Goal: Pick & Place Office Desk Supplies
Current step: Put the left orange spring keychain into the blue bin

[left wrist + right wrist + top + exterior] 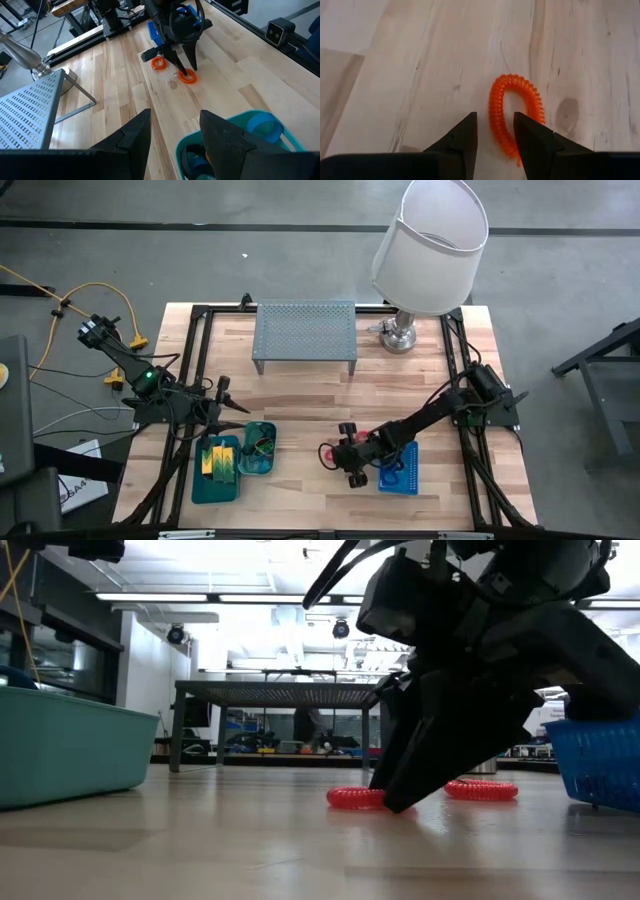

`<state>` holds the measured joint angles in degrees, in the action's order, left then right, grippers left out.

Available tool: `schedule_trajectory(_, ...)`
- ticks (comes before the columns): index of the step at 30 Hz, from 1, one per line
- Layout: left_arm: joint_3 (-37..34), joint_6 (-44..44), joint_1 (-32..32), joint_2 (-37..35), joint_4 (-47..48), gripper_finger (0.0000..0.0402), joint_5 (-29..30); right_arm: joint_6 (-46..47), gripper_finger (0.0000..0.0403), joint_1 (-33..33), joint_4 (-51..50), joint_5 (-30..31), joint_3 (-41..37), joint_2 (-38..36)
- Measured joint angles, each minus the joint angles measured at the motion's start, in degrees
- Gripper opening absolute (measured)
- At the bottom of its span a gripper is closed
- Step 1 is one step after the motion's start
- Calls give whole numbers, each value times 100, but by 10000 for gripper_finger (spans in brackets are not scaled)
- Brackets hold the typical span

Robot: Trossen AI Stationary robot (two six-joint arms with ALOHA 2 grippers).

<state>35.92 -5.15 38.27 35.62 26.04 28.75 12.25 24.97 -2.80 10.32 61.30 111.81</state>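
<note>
A red coiled band loop (512,82) lies flat on the wooden table. My right gripper (496,134) points down at it, open, one finger outside the loop and one over its inside; in the low view its fingertips (388,802) reach the table at that loop (350,798). A second red loop (482,790) lies behind it, toward the blue mesh basket (400,472). My left gripper (175,132) hovers open by two teal trays; the small tray (258,450) holds band loops, the larger tray (215,485) holds yellow-green blocks (218,455). My right gripper comes from above, pointing down, with one side of the red loop's coil (499,125) between its two fingers. The strand lies across the gap, flat on the table. I cannot tell whether the fingers touch it.
The grey perforated riser shelf (305,332) stands at the far edge, the white-shaded lamp (425,240) to its right. The blue basket sits just right of my right gripper. Bare wood lies between the trays and the red loops.
</note>
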Motion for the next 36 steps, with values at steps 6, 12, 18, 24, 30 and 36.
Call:
schedule_trajectory(6,0,0,-1,0,1,161,-1,0,114,-2,-32,-70,0,0)
schedule_trajectory(12,0,0,-1,0,2,161,0,0,114,-4,-38,-107,0,0)
schedule_trajectory(18,0,0,-1,0,0,161,-1,15,114,-45,-40,-141,0,0)
schedule_trajectory(24,0,0,-1,0,0,161,0,17,93,-72,-40,-159,0,0)
schedule_trajectory(30,0,0,-1,0,0,161,-1,17,51,-70,-45,-193,0,0)
schedule_trajectory(36,0,0,1,0,0,161,0,15,28,-70,-42,-185,0,0)
